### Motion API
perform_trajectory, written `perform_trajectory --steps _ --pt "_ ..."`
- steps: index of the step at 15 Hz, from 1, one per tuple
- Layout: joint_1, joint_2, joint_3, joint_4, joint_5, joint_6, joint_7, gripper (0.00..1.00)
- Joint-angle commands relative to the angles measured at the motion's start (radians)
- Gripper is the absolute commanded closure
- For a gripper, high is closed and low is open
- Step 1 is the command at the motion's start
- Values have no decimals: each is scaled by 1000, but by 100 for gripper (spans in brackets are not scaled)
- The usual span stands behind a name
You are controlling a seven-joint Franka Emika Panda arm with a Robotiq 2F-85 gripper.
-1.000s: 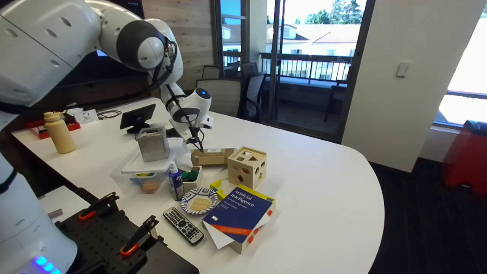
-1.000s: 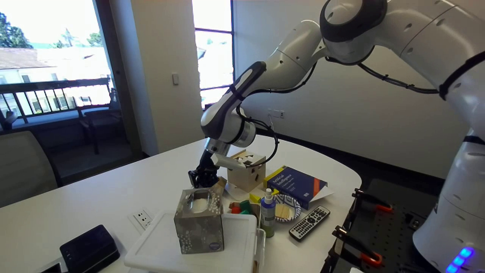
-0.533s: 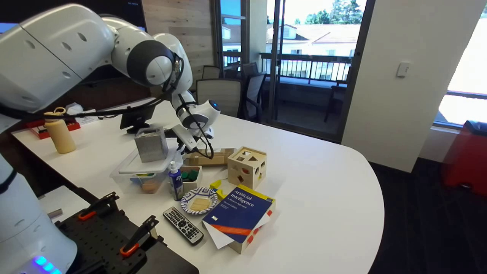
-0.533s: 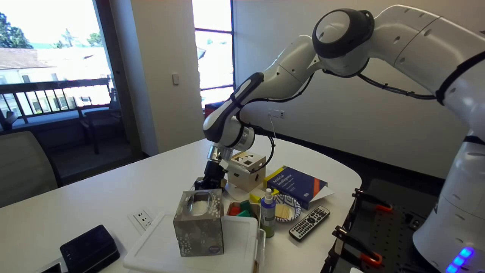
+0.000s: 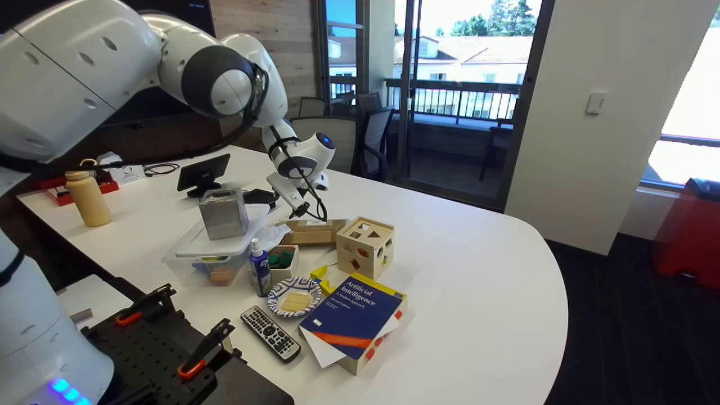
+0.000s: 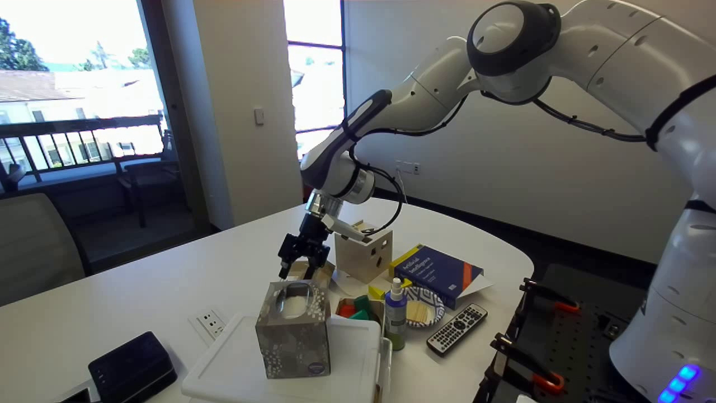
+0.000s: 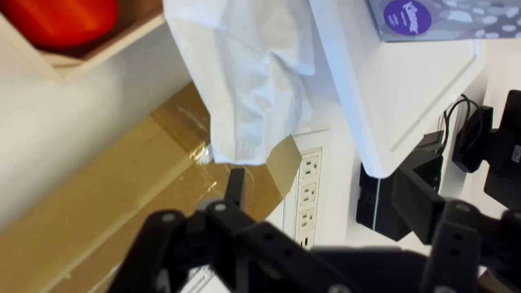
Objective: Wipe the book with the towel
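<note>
The towel, a creased white cloth, lies across one end of the cardboard box in the wrist view. In an exterior view the towel shows beside the lidded plastic container; the tissue box hides it in the opposite exterior view. My gripper stands open above that area, its fingers wide apart and nothing between them. The towel's end lies just beyond one fingertip. Seen from outside, the gripper points down behind the tissue box. The thick dark blue book, yellow-edged, lies flat with a white sheet sticking out under its cover.
The wooden shape cube stands between gripper and book. A tissue box sits on the container's white lid. A spray bottle, patterned plate, remote and cardboard box crowd nearby. Outlets are set into the tabletop.
The gripper dipped, opened and rose a little. The towel hung beneath it a second ago and now lies apart from it. The book has not moved.
</note>
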Motion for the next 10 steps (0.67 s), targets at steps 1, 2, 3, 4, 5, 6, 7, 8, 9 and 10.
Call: perform_trajectory --steps 1,2,3,4,5,6,7,8,9,10 --pt "3 -147 -38 -108 41 86 10 0" --pt "14 -186 -59 -140 37 136 25 0" --pt "28 -219 -83 -169 30 191 46 0" --pt "39 -249 -107 -198 21 233 69 0" --pt "58 -279 -139 -227 8 271 108 0" --pt "84 -310 -178 -261 -9 302 151 0" --pt "114 -341 -221 -295 -29 326 198 0" --pt "155 -371 -276 -327 -66 334 252 0" --pt "197 -397 -332 -356 -103 341 315 0" --pt "246 -423 -398 -380 -152 321 385 0"
